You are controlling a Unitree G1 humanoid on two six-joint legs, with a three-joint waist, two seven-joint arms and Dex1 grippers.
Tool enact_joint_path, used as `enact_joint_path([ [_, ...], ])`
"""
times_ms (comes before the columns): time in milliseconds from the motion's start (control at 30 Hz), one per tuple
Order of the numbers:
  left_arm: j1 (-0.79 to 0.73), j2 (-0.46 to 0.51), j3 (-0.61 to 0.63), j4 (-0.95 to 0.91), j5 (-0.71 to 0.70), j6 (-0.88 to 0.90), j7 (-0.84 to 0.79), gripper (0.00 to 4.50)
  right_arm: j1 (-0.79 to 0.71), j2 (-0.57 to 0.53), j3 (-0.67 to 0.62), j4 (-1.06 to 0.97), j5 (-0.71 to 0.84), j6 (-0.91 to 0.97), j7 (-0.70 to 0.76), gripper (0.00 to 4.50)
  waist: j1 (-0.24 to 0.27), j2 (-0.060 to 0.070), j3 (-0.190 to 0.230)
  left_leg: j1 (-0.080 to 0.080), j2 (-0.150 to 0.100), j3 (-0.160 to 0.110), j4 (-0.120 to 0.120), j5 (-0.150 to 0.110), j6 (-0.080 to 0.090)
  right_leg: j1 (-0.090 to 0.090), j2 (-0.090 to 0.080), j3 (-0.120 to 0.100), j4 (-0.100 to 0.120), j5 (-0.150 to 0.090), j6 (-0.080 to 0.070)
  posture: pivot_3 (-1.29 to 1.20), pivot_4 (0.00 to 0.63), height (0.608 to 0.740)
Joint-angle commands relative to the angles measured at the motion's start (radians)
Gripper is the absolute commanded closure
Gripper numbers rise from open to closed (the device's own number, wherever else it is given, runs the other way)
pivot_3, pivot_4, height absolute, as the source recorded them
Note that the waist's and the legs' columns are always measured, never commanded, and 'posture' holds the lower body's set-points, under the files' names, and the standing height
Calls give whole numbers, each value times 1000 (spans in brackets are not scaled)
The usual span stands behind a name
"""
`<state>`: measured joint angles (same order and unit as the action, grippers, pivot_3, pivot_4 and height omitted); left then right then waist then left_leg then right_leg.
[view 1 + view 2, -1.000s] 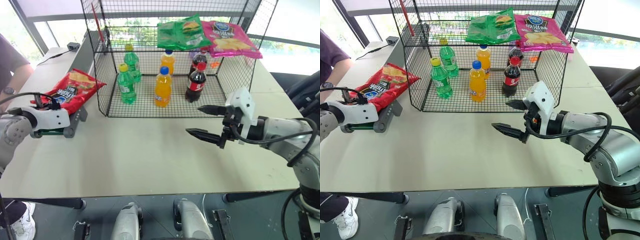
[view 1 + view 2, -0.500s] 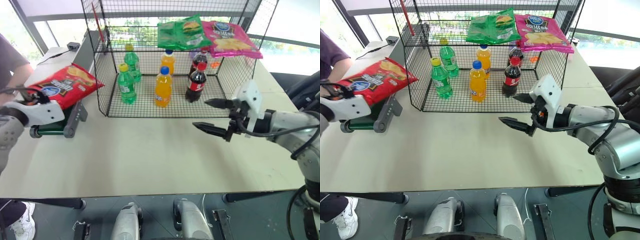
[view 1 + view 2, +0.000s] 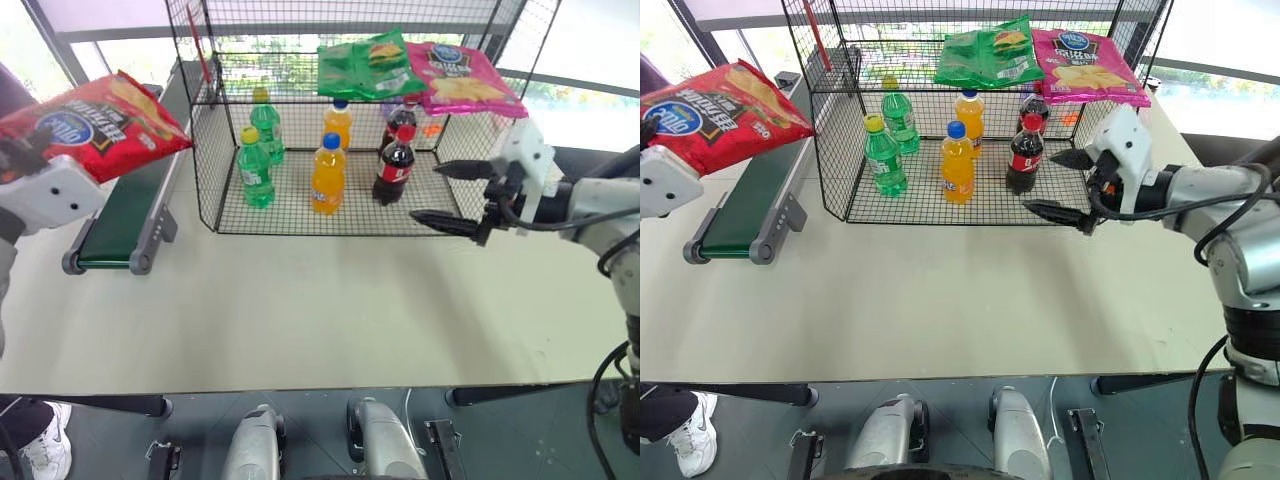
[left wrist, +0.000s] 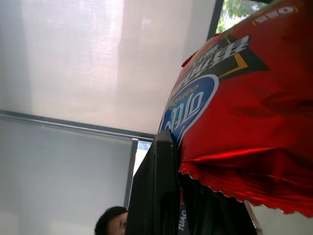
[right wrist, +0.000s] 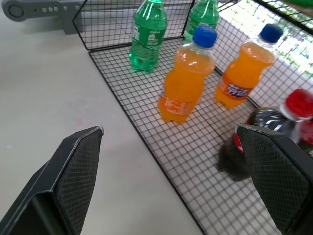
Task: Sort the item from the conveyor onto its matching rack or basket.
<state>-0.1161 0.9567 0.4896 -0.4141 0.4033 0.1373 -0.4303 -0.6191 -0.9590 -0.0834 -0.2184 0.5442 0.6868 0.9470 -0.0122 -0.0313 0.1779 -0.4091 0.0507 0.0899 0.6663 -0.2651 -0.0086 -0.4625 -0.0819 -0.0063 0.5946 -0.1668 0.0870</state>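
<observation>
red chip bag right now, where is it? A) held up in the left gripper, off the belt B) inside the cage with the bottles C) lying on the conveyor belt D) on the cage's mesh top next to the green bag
A: the left gripper is shut on the red chip bag, which hangs in the air above the conveyor, outside the black wire cage.

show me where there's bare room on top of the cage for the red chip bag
The left half of the cage top is bare mesh, from its left edge across to the green chip bag. The right half is crowded: the green bag and the pink chip bag lie side by side, overlapping. The left hand holds the red chip bag above the conveyor.
</observation>
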Motion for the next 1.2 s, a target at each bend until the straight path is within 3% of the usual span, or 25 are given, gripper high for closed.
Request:
enact_joint_path([
  [33,-64,-3,52,-112,-16,70,-3,4436,-41,-22,-22,19,-16,-28,27,0,-1,0,0,0,0,0,0,0,0,0,0,0,0,0,0,0,150,740],
  [367,-169,-16,116,-160,-97,126,-14,4436,-88,-4,9,101,-75,-80,73,0,-4,0,0,1,0,-1,0,0,0,1,1,0,1,0,0,0,150,740],
  [633,-250,-76,-32,-232,-135,235,-13,4436,-92,-49,-34,144,-104,-120,96,0,0,0,0,1,-1,-1,2,0,0,3,1,0,0,0,0,0,150,740],
  [733,-287,-160,-109,-294,-197,314,-12,4436,-86,-72,-84,142,-85,-100,91,0,1,0,0,1,-1,-1,2,0,0,3,1,0,0,0,1,0,150,740],
  [867,-316,-201,-201,-302,-170,349,9,4436,-76,-74,-100,137,-87,-95,87,0,-2,-1,0,1,-1,-2,2,0,0,3,1,0,0,0,1,0,150,740],
  [1067,-397,-276,-354,-179,-123,308,82,4436,-34,-66,-131,90,-77,-76,60,0,0,-1,-1,2,-1,-3,2,1,0,4,2,1,1,0,1,0,150,740],
  [1200,-518,-339,-425,23,-70,260,182,4436,25,-70,-182,46,-61,-56,37,0,5,-1,0,2,-1,-3,3,1,0,5,2,1,1,0,1,0,150,740],
])
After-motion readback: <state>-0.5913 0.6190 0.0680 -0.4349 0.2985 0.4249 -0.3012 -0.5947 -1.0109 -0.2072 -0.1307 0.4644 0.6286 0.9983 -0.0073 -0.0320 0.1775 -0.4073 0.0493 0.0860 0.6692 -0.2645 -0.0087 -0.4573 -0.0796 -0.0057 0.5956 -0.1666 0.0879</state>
